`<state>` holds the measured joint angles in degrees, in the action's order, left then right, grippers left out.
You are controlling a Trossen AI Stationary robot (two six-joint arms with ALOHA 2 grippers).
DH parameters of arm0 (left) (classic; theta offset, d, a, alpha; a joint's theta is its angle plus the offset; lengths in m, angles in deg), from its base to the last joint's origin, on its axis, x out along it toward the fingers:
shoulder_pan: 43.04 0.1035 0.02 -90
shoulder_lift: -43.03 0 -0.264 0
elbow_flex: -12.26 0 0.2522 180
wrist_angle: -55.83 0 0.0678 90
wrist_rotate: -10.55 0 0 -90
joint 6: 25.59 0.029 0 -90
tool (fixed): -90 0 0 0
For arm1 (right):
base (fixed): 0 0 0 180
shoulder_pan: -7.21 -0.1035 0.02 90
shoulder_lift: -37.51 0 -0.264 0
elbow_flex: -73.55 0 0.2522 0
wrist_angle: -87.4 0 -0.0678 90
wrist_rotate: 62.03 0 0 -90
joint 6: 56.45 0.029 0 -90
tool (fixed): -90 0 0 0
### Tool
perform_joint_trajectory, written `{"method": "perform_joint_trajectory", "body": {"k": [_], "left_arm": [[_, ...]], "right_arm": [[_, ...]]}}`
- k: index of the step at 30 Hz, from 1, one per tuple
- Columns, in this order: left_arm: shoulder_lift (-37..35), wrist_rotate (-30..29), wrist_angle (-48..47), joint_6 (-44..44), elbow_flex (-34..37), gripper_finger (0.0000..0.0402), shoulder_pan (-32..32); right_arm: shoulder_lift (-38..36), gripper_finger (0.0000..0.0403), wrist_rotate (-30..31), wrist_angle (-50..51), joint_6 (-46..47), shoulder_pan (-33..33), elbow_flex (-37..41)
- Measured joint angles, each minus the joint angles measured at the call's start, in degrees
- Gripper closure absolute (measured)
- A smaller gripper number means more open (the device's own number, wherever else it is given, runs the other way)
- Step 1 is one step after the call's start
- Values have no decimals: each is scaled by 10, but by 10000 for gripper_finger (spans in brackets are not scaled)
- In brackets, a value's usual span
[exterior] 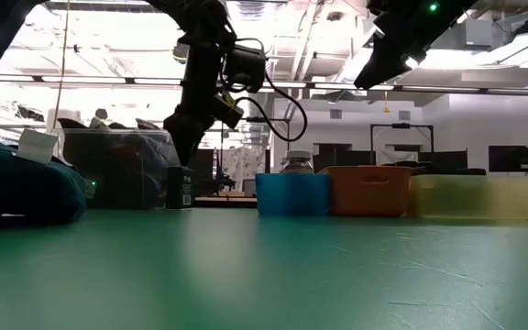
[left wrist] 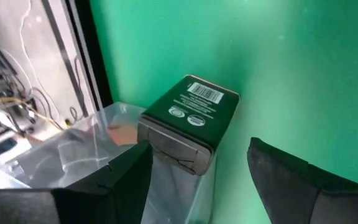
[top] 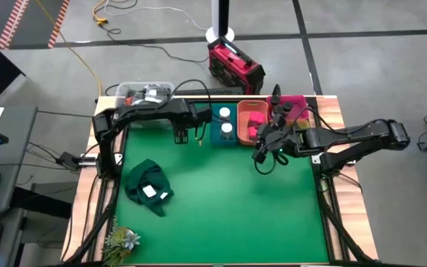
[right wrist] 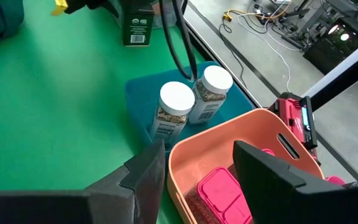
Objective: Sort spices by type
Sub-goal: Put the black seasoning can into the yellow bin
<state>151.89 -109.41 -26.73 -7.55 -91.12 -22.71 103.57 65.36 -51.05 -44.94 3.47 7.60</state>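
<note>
A dark green rectangular tin stands upright on its base on the green table, near the far edge beside the clear tub; the low view shows the tin too. My left gripper hangs open just above it, one finger on each side, touching nothing. Two white-capped jars stand in a blue bin. Pink boxes lie in an orange bin. My right gripper is open and empty, raised above the table near the orange bin's near side.
A third bin sits right of the orange one at the far edge. The clear plastic tub stands at the far left corner. A dark green cloth with a white label lies left of centre. A small plant sits at the near left corner.
</note>
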Motion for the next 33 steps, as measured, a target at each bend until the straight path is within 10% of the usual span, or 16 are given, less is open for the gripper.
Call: {"method": "perform_joint_trajectory", "body": {"k": [33], "left_arm": [[-2,27,49,32,74,152,-22]], "right_arm": [[0,184,-1,0,-10,-15,0]]}}
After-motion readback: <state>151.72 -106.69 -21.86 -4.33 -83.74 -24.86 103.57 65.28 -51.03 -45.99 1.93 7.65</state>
